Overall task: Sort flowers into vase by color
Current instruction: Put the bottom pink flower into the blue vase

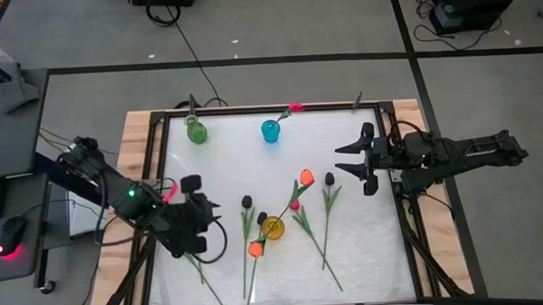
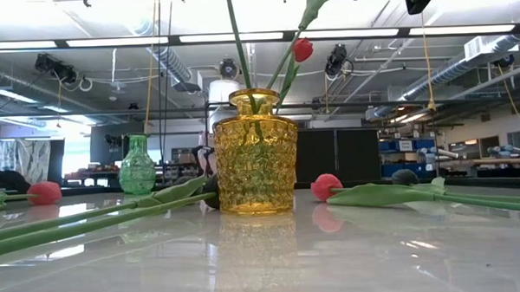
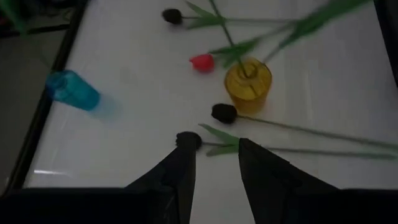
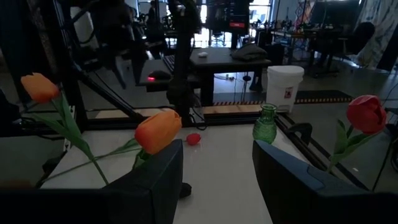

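Above black tulip (image 3: 188, 140), left gripper (image 3: 214, 149) parted, empty

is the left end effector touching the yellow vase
Apart. The high view shows black tulips between the left end effector and the yellow vase; the left wrist view also shows the vase beyond the fingertips.

The left arm reaches in from the desk's left edge, its left end effector (image 1: 204, 212) raised with fingers apart and empty. The right arm extends from the right side, its right end effector (image 1: 342, 159) half open, holding nothing.
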Robot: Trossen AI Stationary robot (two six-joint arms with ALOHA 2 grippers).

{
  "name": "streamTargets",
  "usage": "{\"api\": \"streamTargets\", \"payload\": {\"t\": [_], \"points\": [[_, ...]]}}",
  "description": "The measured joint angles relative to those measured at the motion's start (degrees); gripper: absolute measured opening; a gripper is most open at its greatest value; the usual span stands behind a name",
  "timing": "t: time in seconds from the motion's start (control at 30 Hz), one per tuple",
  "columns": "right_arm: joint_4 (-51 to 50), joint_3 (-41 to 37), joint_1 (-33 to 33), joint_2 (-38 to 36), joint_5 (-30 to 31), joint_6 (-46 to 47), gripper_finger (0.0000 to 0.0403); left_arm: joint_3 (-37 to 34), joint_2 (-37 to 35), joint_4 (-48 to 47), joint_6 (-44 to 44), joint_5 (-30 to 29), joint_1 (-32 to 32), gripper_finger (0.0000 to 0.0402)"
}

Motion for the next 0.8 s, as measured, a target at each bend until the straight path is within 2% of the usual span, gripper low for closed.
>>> {"api": "streamTargets", "payload": {"t": [0.2,0.37,0.47,0.63,0.8], "points": [[0.07,0.0,0.0,0.0,-0.01,0.0,0.0203,-0.09,4.8,3.52,7.9,0.89,-0.01,0.0128],[0.15,0.0,0.0,0.0,-0.01,0.01,0.0203,-0.09,8.14,12.74,14.32,3.16,0.22,0.0128],[0.17,0.0,0.0,0.0,-0.01,0.0,0.0203,-0.64,10.95,20.88,18.15,6.97,1.04,0.0128],[0.16,0.0,0.0,0.0,0.0,-0.01,0.0203,-11.6,11.56,45.37,22.76,12.65,2.36,0.0128],[0.43,0.0,0.02,-0.01,-0.01,0.01,0.0203,-22.68,10.25,56.86,19.21,14.3,3.98,0.0128]]}}
